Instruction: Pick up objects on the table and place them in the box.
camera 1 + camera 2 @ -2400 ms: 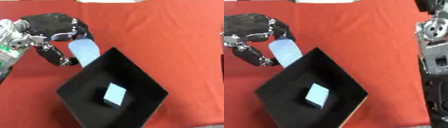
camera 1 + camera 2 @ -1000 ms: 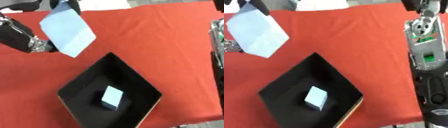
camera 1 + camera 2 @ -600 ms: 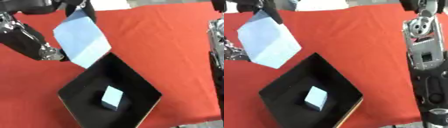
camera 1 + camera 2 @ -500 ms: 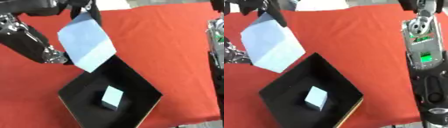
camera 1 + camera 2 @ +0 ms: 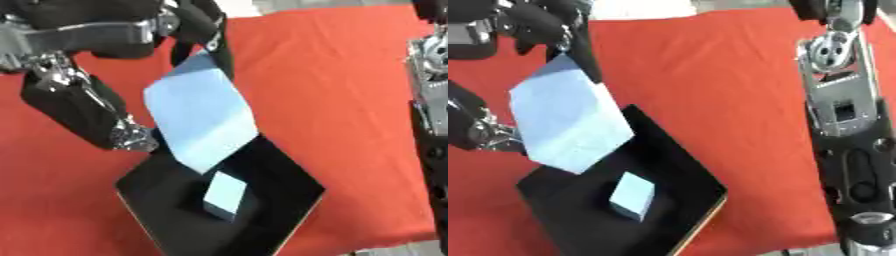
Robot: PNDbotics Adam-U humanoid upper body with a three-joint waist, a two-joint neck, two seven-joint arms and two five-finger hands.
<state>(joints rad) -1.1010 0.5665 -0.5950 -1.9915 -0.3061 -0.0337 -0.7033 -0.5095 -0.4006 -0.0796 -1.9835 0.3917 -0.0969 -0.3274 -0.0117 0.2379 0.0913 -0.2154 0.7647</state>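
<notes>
My left hand comes in from the upper left and is shut on a large light-blue block. Its fingers curl over the block's top edge and the thumb presses the block's left side. The block hangs tilted, its lower corner over the upper left part of the black box. A small light-blue block lies on the floor of the box, just below the big block's lower corner. My right arm runs down the right edge; its hand shows at the top right.
A red cloth covers the table. The box stands cornerwise near the cloth's front edge. Something white lies just past the cloth's far edge. The right arm fills the strip to the right of the box.
My left hand has carried the large blue block up and to the right, from above the cloth at upper left to over the box's upper left part. The small block in the box has not moved.
</notes>
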